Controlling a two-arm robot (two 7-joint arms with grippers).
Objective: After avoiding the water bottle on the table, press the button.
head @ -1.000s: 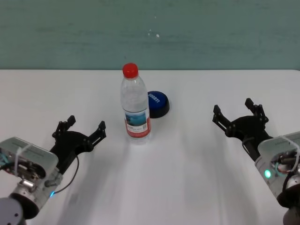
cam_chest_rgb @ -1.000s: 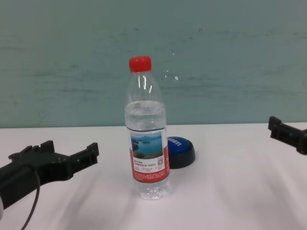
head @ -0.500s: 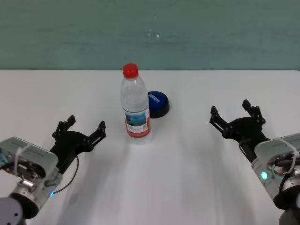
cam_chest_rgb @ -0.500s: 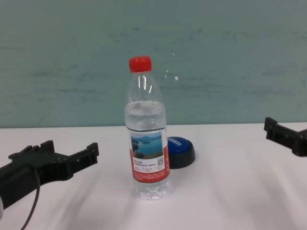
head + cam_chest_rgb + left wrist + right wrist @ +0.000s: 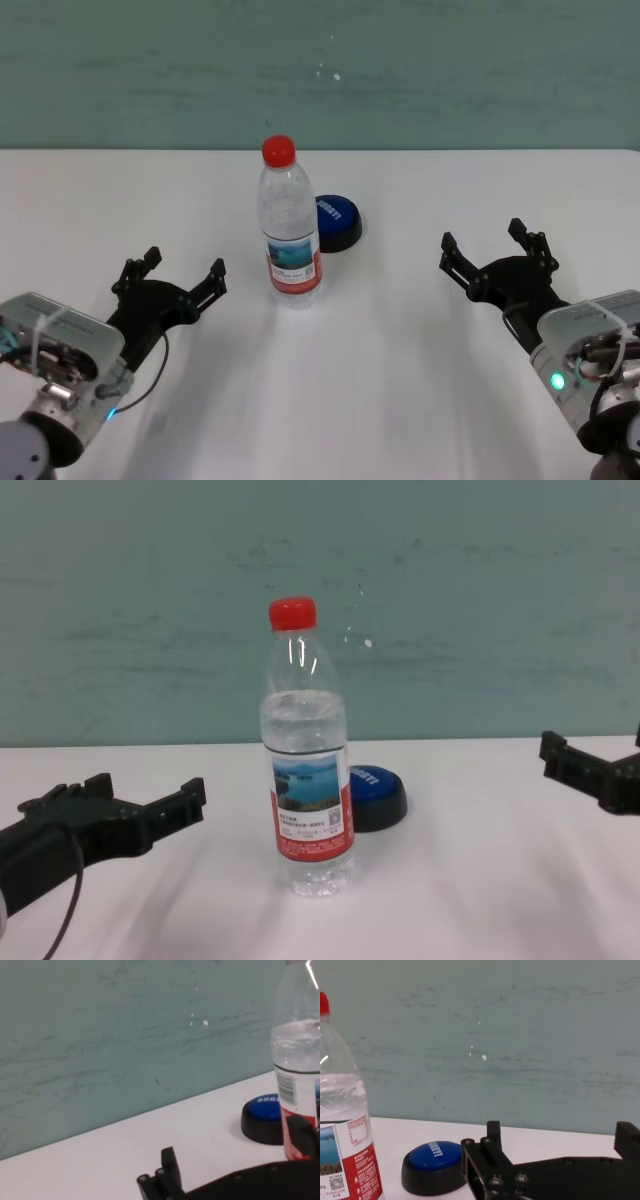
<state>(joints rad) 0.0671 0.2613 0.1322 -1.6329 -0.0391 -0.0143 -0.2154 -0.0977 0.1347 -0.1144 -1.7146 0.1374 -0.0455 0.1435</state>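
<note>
Meanwhile, right gripper (image 5: 492, 254) spread wide, empty, well apart from button (image 5: 337, 222).

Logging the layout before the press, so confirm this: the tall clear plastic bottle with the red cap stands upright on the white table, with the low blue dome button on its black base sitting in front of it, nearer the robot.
Not quite. The tall clear plastic bottle with the red cap does stand upright on the white table, but the low blue dome button on its black base sits behind it, farther from the robot and slightly to the right, as the head view shows.

A scuffed teal wall (image 5: 320, 70) with small white chips stands along the far side, evenly and softly lit.
</note>
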